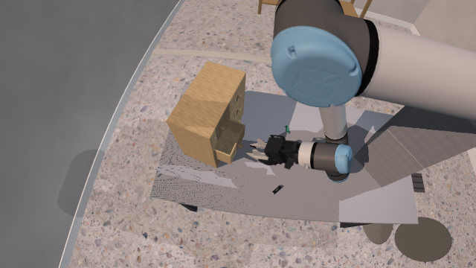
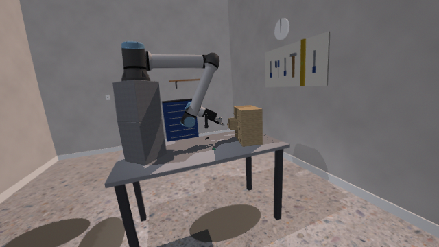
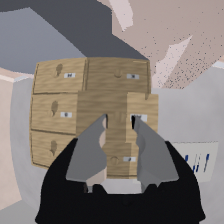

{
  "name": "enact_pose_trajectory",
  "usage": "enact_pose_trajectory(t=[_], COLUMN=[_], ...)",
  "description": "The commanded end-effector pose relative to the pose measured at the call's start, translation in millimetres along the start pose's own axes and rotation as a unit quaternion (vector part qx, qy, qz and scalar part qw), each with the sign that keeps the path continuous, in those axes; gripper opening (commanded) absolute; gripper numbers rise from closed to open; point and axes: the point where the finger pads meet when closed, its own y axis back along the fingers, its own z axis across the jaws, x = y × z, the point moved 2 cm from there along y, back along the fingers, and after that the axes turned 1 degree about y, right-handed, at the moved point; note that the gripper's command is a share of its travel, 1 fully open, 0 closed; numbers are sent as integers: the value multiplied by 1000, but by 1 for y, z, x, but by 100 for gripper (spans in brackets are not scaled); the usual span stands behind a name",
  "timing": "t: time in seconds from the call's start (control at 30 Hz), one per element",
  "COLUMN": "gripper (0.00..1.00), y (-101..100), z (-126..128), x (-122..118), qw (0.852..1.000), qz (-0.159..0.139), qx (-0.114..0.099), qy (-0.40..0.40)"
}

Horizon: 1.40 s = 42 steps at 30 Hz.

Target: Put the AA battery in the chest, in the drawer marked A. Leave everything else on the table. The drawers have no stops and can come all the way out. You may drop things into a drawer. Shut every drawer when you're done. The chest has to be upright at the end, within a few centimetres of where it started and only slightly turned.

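The gripper (image 1: 250, 149) (image 2: 222, 122) (image 3: 119, 115) is part-way open, its fingers a little apart with nothing between them, pointing at the pulled-out drawer (image 1: 225, 155) (image 2: 232, 123) (image 3: 142, 106), just short of it. We cannot read that drawer's letter surely enough to call it A. The chest (image 1: 208, 93) (image 2: 253, 127) (image 3: 102, 82) stands upright behind it.

Farther out, two small things lie on the desk (image 1: 316, 205) (image 2: 171, 165) (image 3: 145, 30): a black piece (image 1: 277, 189) (image 2: 206, 138) and a green piece (image 1: 287, 129) (image 2: 214, 149). The battery is presumably one of these, but we cannot tell which.

We expect the battery to be light for the arm yet dense for its size, stiff, smooth and ready to roll or slip. We would grip it across the barrel at mid-length, pads square to the sides — a hold near one end could let it swing.

Both candidates lie flat. In the top view the black piece's long axis slants from lower left to upper right; the green piece's runs nearly up and down the view. Neither shows its terminals clearly, so which way the battery's plus end points we cannot say.
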Motion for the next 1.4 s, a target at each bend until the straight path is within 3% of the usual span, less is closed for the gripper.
enact_pose_trajectory(t=[0.0, 0.47, 0.93, 1.37], gripper=[20, 20, 20, 20], y=[7, 13, 52, 63], z=[0, 0, 0, 0], x=[3, 5, 11, 13], qw=[1000, 1000, 1000, 1000], qz=[0, 0, 0, 0], qx=[0, 0, 0, 0], qy=[0, 0, 0, 0])
